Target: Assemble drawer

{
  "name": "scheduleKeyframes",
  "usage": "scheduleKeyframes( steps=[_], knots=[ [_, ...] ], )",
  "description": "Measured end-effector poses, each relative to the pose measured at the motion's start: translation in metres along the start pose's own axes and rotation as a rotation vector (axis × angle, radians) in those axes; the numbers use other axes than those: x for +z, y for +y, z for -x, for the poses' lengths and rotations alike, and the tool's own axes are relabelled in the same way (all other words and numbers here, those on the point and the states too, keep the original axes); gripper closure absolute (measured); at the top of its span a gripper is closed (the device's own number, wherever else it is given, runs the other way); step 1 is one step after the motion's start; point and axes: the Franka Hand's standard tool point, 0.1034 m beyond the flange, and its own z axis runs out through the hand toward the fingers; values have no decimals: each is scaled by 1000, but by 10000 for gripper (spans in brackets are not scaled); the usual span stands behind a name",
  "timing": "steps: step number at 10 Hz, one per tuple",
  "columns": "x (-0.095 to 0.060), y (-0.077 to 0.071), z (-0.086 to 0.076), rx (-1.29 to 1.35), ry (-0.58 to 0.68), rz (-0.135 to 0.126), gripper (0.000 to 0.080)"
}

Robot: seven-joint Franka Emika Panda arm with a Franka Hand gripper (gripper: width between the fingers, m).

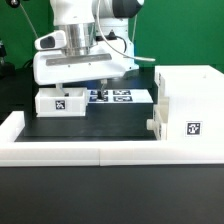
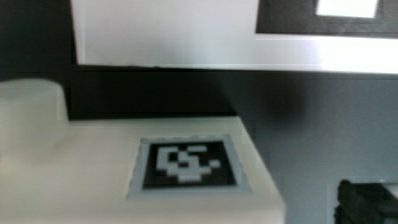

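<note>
A small white tray (image 1: 62, 100) with a square tag stands on the black table at the exterior view's left. My gripper (image 1: 96, 86) is down low right beside it. In the wrist view the tray's tagged face (image 2: 185, 165) fills the lower middle. One black fingertip (image 2: 370, 200) shows beside it with a dark gap between; the other finger is hidden. The jaws stand wide apart and hold nothing. The tall box housing (image 1: 190, 95) stands at the exterior view's right. A second small white part (image 1: 156, 122) sits against its near left side.
The marker board (image 1: 120, 97) lies flat between the tray and the housing; it also shows in the wrist view (image 2: 267, 35). A low white wall (image 1: 90, 152) borders the table's front and left.
</note>
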Motion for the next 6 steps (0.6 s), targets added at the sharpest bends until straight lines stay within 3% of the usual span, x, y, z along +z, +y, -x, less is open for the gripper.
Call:
scheduleKeyframes(
  steps=[3, 4, 5, 6],
  knots=[
    [4, -3, -3, -12, 11, 4, 150],
    [4, -3, -4, -12, 13, 4, 273],
    [5, -2, -5, -12, 14, 4, 273],
    [5, -2, -5, -12, 14, 4, 441]
  ],
)
